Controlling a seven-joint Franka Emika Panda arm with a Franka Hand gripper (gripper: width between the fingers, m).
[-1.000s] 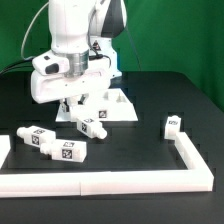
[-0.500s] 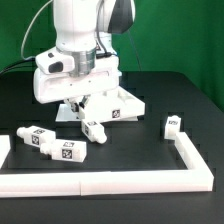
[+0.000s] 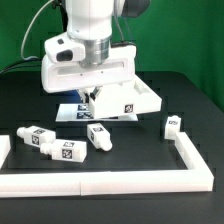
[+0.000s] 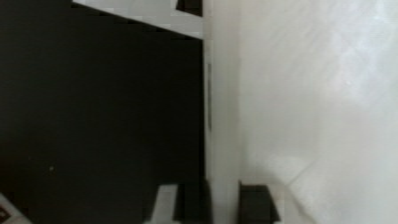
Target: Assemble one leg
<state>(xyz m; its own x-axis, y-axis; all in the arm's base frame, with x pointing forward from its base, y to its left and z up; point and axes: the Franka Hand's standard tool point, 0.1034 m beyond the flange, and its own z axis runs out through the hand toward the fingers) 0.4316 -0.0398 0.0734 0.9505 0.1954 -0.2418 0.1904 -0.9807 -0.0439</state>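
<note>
Several legs lie on the black table, each a stubby white peg with a tag: one (image 3: 98,136) just in front of the arm, two (image 3: 30,137) (image 3: 63,150) at the exterior view's left, and one (image 3: 173,124) at its right. My gripper (image 3: 93,97) is shut on the edge of the large flat white square panel (image 3: 135,100) and holds it tilted above the table. In the wrist view the panel (image 4: 302,100) fills one side and its edge sits between my fingers (image 4: 178,205). No leg is held.
The long white L-shaped border rail (image 3: 130,181) runs along the front and up the exterior view's right side. A flat white tagged board (image 3: 66,111), probably the marker board, lies under the raised panel. A green wall stands behind.
The arm has moved toward the exterior view's right and up, carrying the square panel off the table. The leg in front of it now lies uncovered, slightly nearer the front.
</note>
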